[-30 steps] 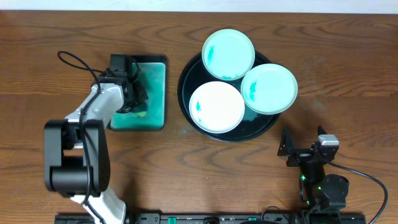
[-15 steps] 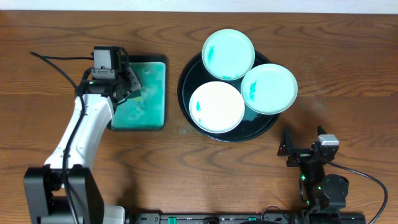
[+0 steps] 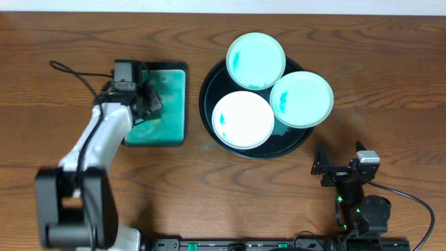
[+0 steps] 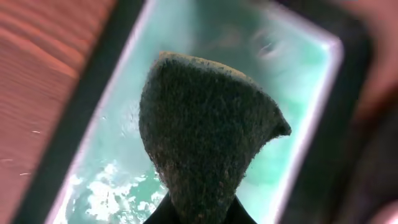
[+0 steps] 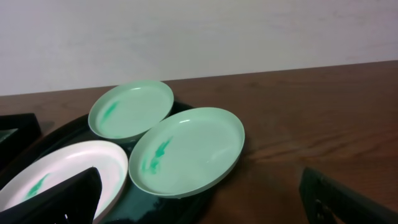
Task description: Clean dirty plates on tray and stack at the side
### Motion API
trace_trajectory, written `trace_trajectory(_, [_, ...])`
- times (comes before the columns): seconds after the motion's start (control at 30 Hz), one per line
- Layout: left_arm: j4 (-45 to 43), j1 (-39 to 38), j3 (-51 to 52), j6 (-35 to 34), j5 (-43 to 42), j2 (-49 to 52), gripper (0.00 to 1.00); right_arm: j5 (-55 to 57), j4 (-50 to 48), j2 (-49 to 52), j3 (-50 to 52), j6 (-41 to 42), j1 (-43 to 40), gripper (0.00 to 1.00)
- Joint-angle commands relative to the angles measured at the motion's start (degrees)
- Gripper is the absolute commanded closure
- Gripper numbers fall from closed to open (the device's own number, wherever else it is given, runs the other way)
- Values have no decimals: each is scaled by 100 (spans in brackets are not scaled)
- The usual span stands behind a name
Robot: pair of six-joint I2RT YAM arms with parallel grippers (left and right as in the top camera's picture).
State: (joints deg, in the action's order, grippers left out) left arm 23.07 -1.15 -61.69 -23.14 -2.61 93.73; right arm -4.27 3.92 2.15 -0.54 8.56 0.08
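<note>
- Over the last second, left fingers (image 4: 158,218), clamped on sponge (image 4: 205,130), shifted slightly over teal tray (image 3: 175,115), upper left.
- Plates (image 3: 242,120) unmoved in pan (image 3: 207,97); wiping apparently not begun.
- Idle right fingers (image 5: 56,199) apart.

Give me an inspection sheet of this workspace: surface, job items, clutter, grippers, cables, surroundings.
Surface: dark-brown wood-grain table.
Job's things: three small round plates, two pale-teal, one white, each smeared green, in the large round black pan; two overhang its rim; none stacked aside.
Clutter: rectangular teal tray, wet, left of the pan.
Grippers: left gripper shut on dark-green sponge over the teal tray; right gripper open, empty.
Cables: black left-arm cable loops over the table; black right-base cable trails off.
Surroundings: pale wall behind table.
</note>
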Motion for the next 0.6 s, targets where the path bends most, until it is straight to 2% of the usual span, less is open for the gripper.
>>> trace_trajectory(0.0, [35,13,-116,37,103,-494,93,-24,9,0,22,42,39,1])
trace_trajectory(0.13, [17,15,-11,37,555,-160,93,-24,9,0,22,42,39,1])
trace_trajectory(0.3, [-9,15,24,317,590,407,93,-24,9,0,22,42,39,1])
trace_trajectory(0.43, [46,13,-15,313,531,227,93,-24,9,0,22,42,39,1])
trace_trajectory(0.57, [72,13,-17,310,284,-396,93,-24,9,0,22,42,39,1])
